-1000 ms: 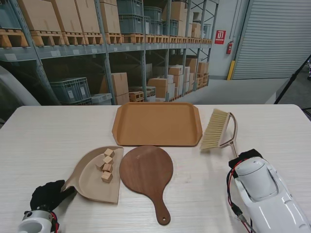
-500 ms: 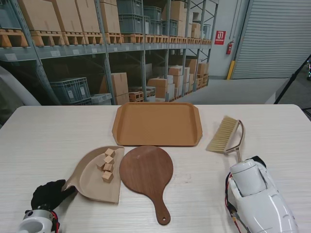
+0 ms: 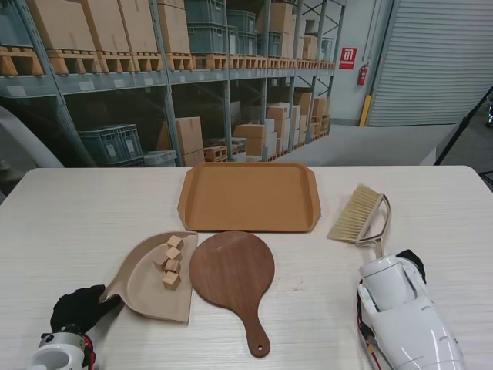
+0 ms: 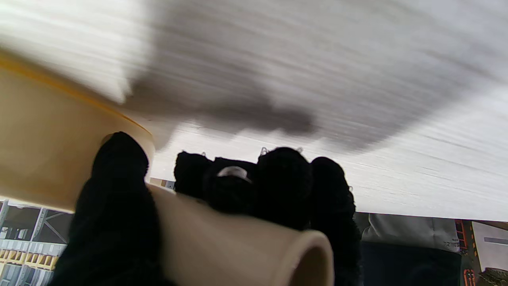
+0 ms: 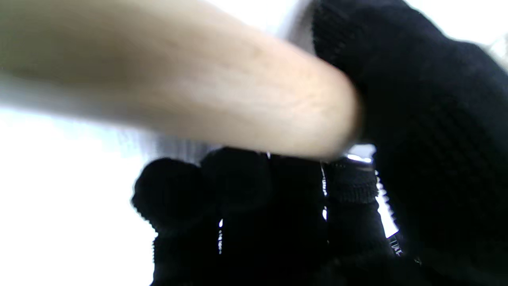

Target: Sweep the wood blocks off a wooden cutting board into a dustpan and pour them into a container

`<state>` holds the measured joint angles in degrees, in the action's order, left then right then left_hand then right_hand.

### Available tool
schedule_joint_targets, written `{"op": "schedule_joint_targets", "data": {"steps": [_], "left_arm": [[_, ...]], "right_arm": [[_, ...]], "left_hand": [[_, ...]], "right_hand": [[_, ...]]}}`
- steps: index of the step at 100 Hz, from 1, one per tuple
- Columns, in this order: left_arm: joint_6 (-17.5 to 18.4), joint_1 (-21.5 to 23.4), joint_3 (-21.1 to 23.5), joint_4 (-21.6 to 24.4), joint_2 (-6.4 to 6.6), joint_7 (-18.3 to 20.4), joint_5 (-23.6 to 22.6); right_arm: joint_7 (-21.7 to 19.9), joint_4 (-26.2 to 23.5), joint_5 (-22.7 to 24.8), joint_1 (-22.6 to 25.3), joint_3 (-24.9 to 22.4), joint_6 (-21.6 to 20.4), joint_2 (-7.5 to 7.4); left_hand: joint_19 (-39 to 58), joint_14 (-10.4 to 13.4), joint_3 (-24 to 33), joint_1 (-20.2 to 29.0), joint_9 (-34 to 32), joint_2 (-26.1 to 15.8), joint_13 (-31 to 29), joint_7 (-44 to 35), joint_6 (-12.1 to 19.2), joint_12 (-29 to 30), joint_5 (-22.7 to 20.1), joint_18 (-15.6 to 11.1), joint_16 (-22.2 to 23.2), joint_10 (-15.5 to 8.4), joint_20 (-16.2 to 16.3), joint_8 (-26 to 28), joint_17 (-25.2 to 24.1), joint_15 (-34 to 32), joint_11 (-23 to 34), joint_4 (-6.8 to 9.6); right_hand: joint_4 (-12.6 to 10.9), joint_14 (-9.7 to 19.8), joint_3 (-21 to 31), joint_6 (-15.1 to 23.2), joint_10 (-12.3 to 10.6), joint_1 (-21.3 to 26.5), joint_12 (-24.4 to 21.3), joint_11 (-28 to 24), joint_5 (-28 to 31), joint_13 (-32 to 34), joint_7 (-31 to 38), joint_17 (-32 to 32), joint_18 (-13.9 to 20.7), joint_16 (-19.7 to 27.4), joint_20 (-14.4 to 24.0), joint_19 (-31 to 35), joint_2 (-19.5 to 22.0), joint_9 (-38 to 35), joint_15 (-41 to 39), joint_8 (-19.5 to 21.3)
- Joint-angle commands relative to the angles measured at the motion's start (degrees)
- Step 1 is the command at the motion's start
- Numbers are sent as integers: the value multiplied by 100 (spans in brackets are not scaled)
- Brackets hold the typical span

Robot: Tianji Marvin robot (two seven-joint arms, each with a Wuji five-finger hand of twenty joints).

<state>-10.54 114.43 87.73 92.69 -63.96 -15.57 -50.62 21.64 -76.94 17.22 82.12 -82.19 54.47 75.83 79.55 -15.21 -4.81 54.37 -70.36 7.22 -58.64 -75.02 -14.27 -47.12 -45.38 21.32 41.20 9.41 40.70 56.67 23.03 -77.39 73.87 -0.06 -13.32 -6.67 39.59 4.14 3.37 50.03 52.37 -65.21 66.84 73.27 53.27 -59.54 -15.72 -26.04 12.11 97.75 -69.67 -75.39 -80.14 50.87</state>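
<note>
Since a second ago the brush (image 3: 359, 216) has shifted slightly to the right, away from the tray (image 3: 250, 196), and the white right arm has dipped lower. The right hand (image 3: 410, 260), gloved in black, is mostly hidden behind the forearm; its wrist view shows the fingers (image 5: 238, 186) wrapped around the pale wooden handle. The left hand (image 3: 77, 308) sits low at the near left, fingers closed around the handle of the dustpan (image 3: 150, 287), which rests flat on the table (image 3: 69, 216).

I count five wood blocks (image 3: 170, 260), all in the dustpan, one dark round cutting board (image 3: 233, 271) just beside it, one tray and one brush. The table is pale, wood-grained; warehouse shelving (image 3: 154, 69) with cartons stands behind.
</note>
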Motion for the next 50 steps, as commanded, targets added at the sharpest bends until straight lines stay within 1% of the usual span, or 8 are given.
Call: {"op": "schedule_joint_targets", "data": {"steps": [1, 8, 13, 19, 25, 41, 49, 50], "left_arm": [[-20, 16, -30, 4, -16, 128, -4], [-25, 13, -32, 4, -17, 126, -2], [-28, 13, -32, 4, -17, 125, -4], [-33, 14, -31, 7, -17, 126, -3], [-38, 16, -29, 9, -18, 123, -6], [-40, 20, -27, 14, -18, 124, -7], [-40, 22, -26, 15, -19, 122, -5], [-40, 23, -26, 15, -19, 122, -5]], "right_arm": [[-118, 142, 12, 104, 43, 257, 6], [-132, 129, 32, 118, 49, 264, -2], [-135, 130, 50, 122, 56, 264, -8], [-154, 135, 83, 126, 69, 263, -23], [-162, 155, 115, 123, 81, 249, -37], [-166, 217, 176, 116, 103, 160, -75], [-169, 246, 210, 117, 118, 110, -95], [-169, 251, 217, 116, 121, 104, -99]], "left_hand": [[86, 359, 443, 676, -509, -988, -315, -332, -79, -158, -610, 26, 26, -258, 153, 0, -62, -20, 480, 9], [86, 359, 442, 677, -509, -987, -315, -332, -79, -158, -610, 25, 26, -258, 153, 0, -63, -20, 480, 9], [86, 360, 444, 677, -508, -992, -313, -332, -79, -158, -610, 23, 25, -259, 152, 0, -62, -19, 480, 9], [87, 360, 443, 676, -508, -989, -312, -332, -79, -158, -610, 22, 25, -259, 153, 0, -61, -19, 480, 9], [85, 360, 443, 676, -508, -993, -312, -332, -79, -158, -610, 25, 25, -259, 152, 0, -65, -19, 480, 9], [83, 360, 442, 676, -508, -988, -312, -332, -79, -158, -610, 32, 25, -259, 152, 0, -66, -19, 480, 8], [83, 360, 444, 677, -508, -993, -311, -332, -79, -158, -610, 32, 25, -259, 152, 0, -66, -18, 480, 9], [83, 360, 441, 674, -508, -991, -309, -332, -79, -158, -610, 32, 25, -259, 152, 0, -66, -18, 480, 8]], "right_hand": [[238, -134, 5037, 482, 171, 513, -893, 1002, 274, 29, 449, 169, -394, 287, -122, 4, 1527, 214, 551, 10], [868, -254, 5035, 385, 202, 382, -1165, 1289, 31, -249, 128, 566, -421, 325, -119, -321, 1737, 485, 1074, -242], [1467, -294, 5037, 335, 240, 396, -1331, 1453, -131, -415, -70, 809, -405, 369, -109, -497, 1625, 627, 1329, -382], [1852, -342, 5036, 285, 265, 289, -1496, 1644, -315, -623, -284, 1072, -383, 445, -110, -688, 1373, 811, 1574, -515], [2070, -353, 5037, 241, 275, 188, -1601, 1772, -487, -793, -446, 1260, -327, 467, -32, -837, 1265, 973, 1778, -628], [2389, -348, 5035, 175, 286, -53, -1765, 2007, -873, -1142, -669, 1644, -166, 478, 183, -1144, 1077, 1337, 2184, -796], [2442, -334, 4961, 134, 293, -250, -1838, 2164, -1171, -1416, -686, 1909, -31, 402, 737, -1539, 1059, 1608, 2553, -1230], [2420, -330, 4937, 129, 294, -272, -1857, 2169, -1212, -1438, -662, 1928, -15, 363, 940, -1641, 1066, 1641, 2617, -1302]]}}
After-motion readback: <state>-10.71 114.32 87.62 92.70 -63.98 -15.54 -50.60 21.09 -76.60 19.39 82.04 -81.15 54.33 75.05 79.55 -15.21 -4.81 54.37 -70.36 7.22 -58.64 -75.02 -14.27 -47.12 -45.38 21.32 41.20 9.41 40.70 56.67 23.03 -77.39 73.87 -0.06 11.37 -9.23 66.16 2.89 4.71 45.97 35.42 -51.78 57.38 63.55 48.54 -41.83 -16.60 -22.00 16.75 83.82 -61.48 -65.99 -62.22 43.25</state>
